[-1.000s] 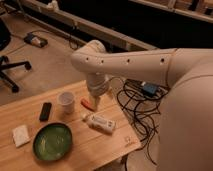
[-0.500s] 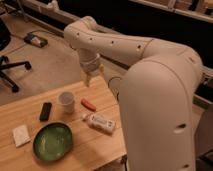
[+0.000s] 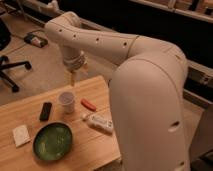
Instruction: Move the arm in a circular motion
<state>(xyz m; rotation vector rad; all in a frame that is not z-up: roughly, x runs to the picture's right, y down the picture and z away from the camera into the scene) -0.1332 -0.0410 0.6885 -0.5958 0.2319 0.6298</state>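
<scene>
The cream-white arm (image 3: 145,95) fills the right half of the camera view. Its thick tubular segments with dark screw holes reach up and left to a bend (image 3: 65,27), then down through a ribbed wrist (image 3: 75,59). The gripper (image 3: 73,77) hangs at the wrist's end, pointing down above the far edge of the wooden table (image 3: 95,150). It is a little behind and above a white cup (image 3: 66,101) and holds nothing that I can see.
On the table lie a black remote (image 3: 45,111), a green bowl (image 3: 52,141), a white sponge (image 3: 21,135), a red-orange item (image 3: 88,104) and a white bottle (image 3: 100,122). An office chair (image 3: 7,65) and a black device (image 3: 35,39) are on the floor to the left.
The arm has swung left and back. The gripper moved from over the red-orange item to the table's far edge, and the arm's big segment now covers the right side.
</scene>
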